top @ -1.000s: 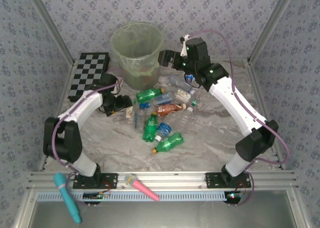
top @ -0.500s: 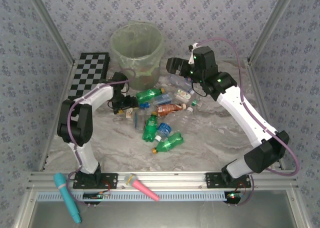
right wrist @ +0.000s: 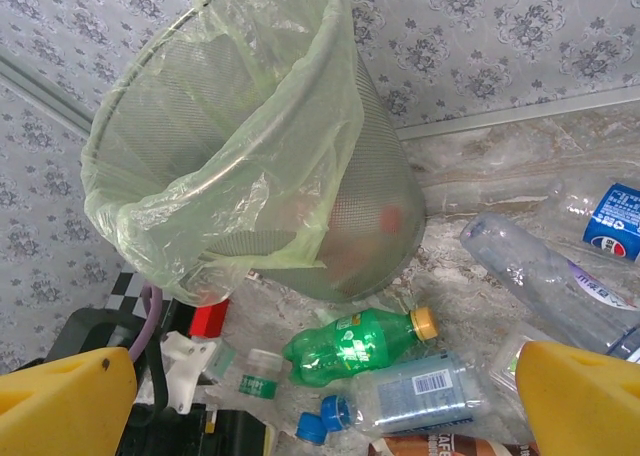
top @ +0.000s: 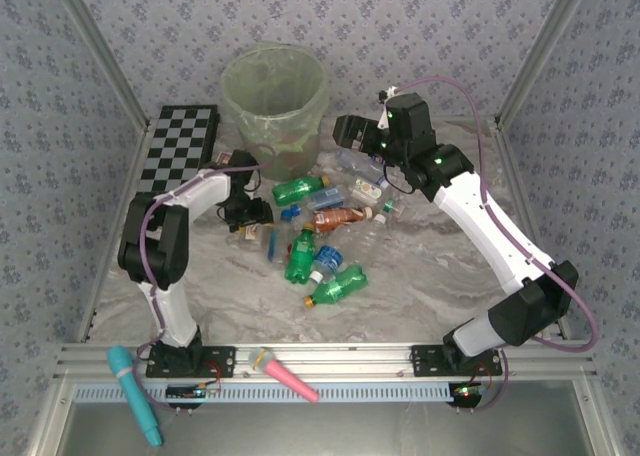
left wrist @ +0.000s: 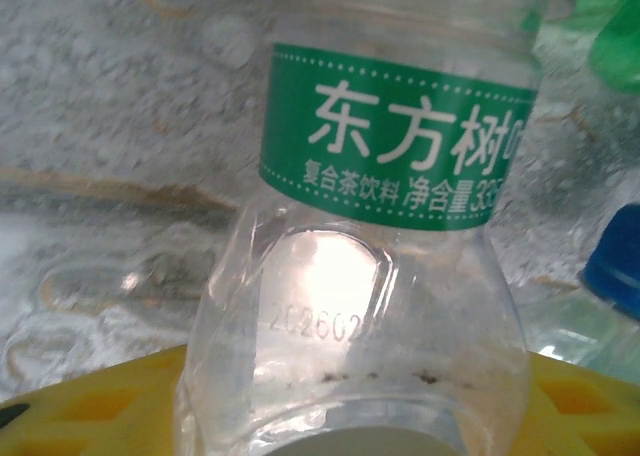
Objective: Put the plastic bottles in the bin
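While right tool (top: 344,133) gapes, left tool (top: 249,216) straddles one clear bottle (left wrist: 360,276), grip unclear.

Assorted plastic bottles (top: 300,256) heaped near upright pale-green bin (top: 262,126)

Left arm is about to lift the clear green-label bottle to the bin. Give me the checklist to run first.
1. Bottle between the fingers: ok. The clear bottle sits between the yellow fingers of the left gripper.
2. Grip firm: cannot tell. Nothing shows whether the fingers press the bottle.
3. Bin ready: ok. The bin stands upright, with its bag open at the mouth.
4. Right gripper out of the way: ok. The right gripper is open and empty, to the right of the bin.
5. Neighbours free: cannot tell. A blue cap lies close beside the bottle, and contact is unclear.
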You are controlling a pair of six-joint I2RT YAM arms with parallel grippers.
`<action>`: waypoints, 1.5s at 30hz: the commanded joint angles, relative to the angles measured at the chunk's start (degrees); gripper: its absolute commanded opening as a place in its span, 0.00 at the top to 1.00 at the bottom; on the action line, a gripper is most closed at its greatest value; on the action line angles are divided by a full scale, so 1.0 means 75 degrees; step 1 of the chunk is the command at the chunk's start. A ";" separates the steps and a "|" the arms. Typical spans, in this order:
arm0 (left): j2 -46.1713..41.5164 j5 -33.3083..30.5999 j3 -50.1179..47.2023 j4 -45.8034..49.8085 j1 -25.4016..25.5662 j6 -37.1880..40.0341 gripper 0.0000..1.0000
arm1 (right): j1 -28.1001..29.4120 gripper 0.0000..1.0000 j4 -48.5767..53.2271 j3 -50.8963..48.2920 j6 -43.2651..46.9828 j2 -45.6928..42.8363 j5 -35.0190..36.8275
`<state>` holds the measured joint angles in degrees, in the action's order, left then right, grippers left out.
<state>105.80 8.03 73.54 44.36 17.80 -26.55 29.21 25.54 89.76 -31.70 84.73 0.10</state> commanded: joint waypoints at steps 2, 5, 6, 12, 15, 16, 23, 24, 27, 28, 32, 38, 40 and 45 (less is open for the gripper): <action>-0.0979 -0.0330 -0.0307 0.0425 -0.0027 -0.0027 0.39 | 0.0007 0.01 0.0075 -0.0095 -0.0117 -0.0059 -0.0095; -0.1669 -0.0430 -0.0536 0.0611 -0.0126 -0.0145 0.40 | 0.0017 0.01 0.0082 -0.0102 -0.0129 -0.0066 -0.0101; -0.1914 -0.0488 -0.0575 0.0697 -0.0174 -0.0203 0.41 | 0.0016 0.01 0.0075 -0.0111 -0.0139 -0.0064 -0.0107; -0.3157 -0.0704 -0.0047 0.1367 -0.0364 -0.0340 0.41 | 0.0031 0.01 0.0057 -0.0120 -0.0133 -0.0084 -0.0119; -0.3452 -0.0852 0.0847 0.1656 -0.0411 -0.0363 0.41 | 0.0031 0.01 0.0043 -0.0108 -0.0137 -0.0099 -0.0151; -0.3487 -0.0877 0.1173 0.1717 -0.0417 -0.0363 0.41 | 0.0031 0.01 0.0041 -0.0102 -0.0132 -0.0102 -0.0159; -0.3241 -0.0939 0.3578 0.0980 -0.0446 -0.0358 0.43 | 0.0037 0.01 0.0055 -0.0140 -0.0132 -0.0166 -0.0147; -0.3151 -0.0989 0.3813 0.0715 -0.0452 -0.0312 0.42 | 0.0048 0.00 0.0063 -0.0143 -0.0113 -0.0195 -0.0140; -0.2661 -0.1071 0.4669 0.0234 -0.0506 -0.0213 0.42 | 0.0048 0.01 0.0130 -0.0155 -0.0094 -0.0274 -0.0090; -0.2458 -0.1091 0.4977 0.0176 -0.0516 -0.0200 0.43 | 0.0066 0.01 0.0154 -0.0166 -0.0086 -0.0306 -0.0062; -0.1504 -0.1127 0.6273 -0.0327 -0.0540 -0.0066 0.42 | 0.0066 0.01 0.0182 -0.0265 -0.0035 -0.0475 0.0033; 0.0033 -0.1522 0.8061 -0.0933 -0.0546 0.0594 0.42 | 0.0076 0.01 0.0070 -0.0420 0.0106 -0.0835 0.0067; 0.0595 -0.1616 0.8756 -0.0968 -0.0548 0.0914 0.42 | 0.0070 0.01 0.0043 -0.0458 0.0149 -0.0971 0.0080; 0.1585 -0.1732 0.9527 -0.1613 -0.0671 0.1358 0.42 | 0.0100 0.01 0.0081 -0.0483 0.0242 -0.1223 0.0208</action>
<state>116.09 -3.46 141.95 37.60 13.54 -20.01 29.52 25.98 86.39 -31.40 77.36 0.27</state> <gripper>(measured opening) 0.586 0.994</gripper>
